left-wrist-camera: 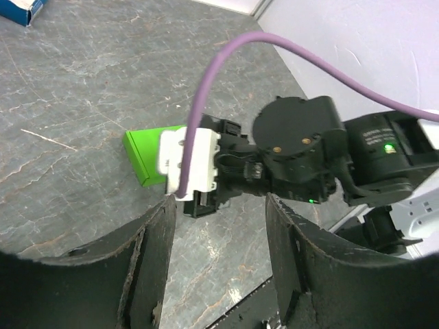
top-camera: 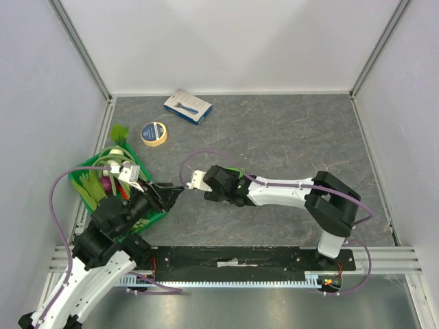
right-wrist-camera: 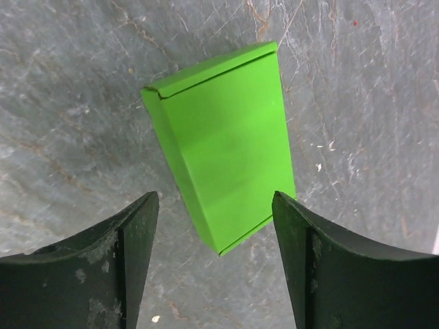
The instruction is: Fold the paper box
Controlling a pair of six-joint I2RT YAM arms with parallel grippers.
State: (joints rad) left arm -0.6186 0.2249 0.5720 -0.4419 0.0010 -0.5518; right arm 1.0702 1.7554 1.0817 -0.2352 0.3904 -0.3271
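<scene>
Paper box (right-wrist-camera: 226, 137) under R gripper (right-wrist-camera: 212, 200), jaws apart

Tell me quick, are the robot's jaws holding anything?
Left gripper: open, holding nothing.
Right gripper: open, above the paper box, not holding it.

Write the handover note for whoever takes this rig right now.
Left gripper: open, empty, clear of the box.
Right gripper: open, above the bright lime-green thin card paper box, not gripping it.
Box: lies flat on the grey marbled table, free of both grippers.
Done: it looks folded into a closed shape, with the end flap tucked.
Left: check the ends that no view shows clearly, and press shut any loose flap.
</scene>
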